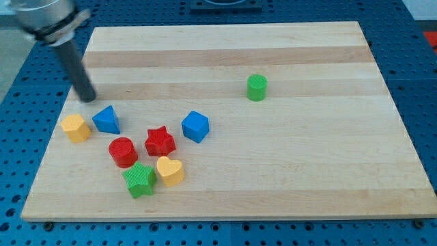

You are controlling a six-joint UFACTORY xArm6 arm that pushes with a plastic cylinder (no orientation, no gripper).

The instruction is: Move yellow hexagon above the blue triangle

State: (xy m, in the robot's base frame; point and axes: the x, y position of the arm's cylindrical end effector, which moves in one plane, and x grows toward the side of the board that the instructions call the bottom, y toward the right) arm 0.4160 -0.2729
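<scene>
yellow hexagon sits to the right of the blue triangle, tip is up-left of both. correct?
Not quite. The camera view shows the yellow hexagon on the view's left of the blue triangle, not its right. My tip is indeed above them, nearer the view's top left.

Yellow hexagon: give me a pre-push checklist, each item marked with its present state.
1. Yellow hexagon in view, at the board's left edge: ok.
2. Blue triangle located, just to the hexagon's right: ok.
3. Hexagon already above the triangle: not ok, it sits beside it, slightly lower.
4. My tip clear of all blocks, above and between the two: ok.
5. My tip placed below the hexagon to push it upward: not ok.
6. Board free of blocks above the triangle: ok.
</scene>
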